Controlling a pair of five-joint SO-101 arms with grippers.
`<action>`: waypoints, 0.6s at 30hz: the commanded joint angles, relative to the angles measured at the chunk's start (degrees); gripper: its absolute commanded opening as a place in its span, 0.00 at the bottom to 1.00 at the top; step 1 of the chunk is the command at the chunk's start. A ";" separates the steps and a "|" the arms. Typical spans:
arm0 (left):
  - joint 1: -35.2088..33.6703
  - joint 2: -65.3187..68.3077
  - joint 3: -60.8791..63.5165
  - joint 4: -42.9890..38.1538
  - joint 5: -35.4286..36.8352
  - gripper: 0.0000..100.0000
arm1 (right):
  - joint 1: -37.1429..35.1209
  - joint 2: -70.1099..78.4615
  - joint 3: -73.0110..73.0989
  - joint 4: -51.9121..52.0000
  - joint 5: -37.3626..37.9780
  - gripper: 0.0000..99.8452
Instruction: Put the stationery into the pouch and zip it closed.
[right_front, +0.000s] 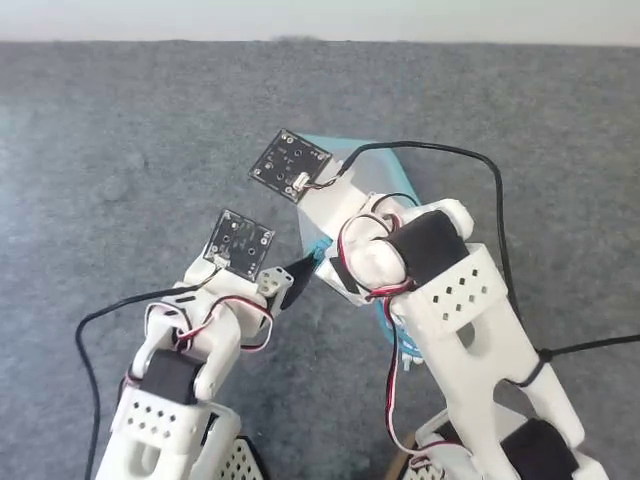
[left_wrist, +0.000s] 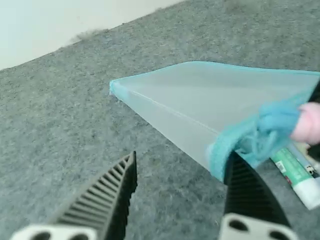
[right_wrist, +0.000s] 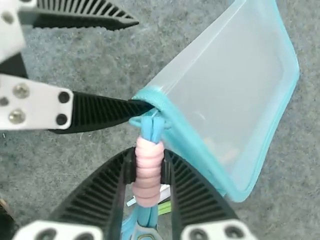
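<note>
The right pincer (right_wrist: 148, 156) is clamped shut around the pink pull (right_wrist: 147, 175), a ribbed bead on a blue cord (right_wrist: 151, 131) that runs to the zipper end of the pouch (right_wrist: 225, 100). The left pincer (left_wrist: 182, 160) stands wide open with nothing in its grasp. One of its fingertips (right_wrist: 137, 106) touches the teal-edged corner of the pouch right by the cord, and the other is well apart from the pouch. The pouch is translucent with a teal border and is held up by its cord over the grey counter (left_wrist: 60, 115), stretching away from both pincers. A green-and-white tube (left_wrist: 295, 175) shows just beside the pouch's zipper end. I cannot tell whether it is inside the pouch.
</note>
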 joint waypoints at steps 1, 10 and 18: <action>0.00 2.73 -2.95 -3.25 0.97 0.27 | -0.66 -3.21 -3.69 1.27 -0.44 0.01; 0.44 3.87 -2.86 -4.22 2.73 0.23 | -3.21 -3.21 -3.08 1.45 -0.26 0.01; 3.52 3.87 -2.77 -4.13 0.70 0.12 | -5.32 -3.21 -0.88 0.92 0.00 0.01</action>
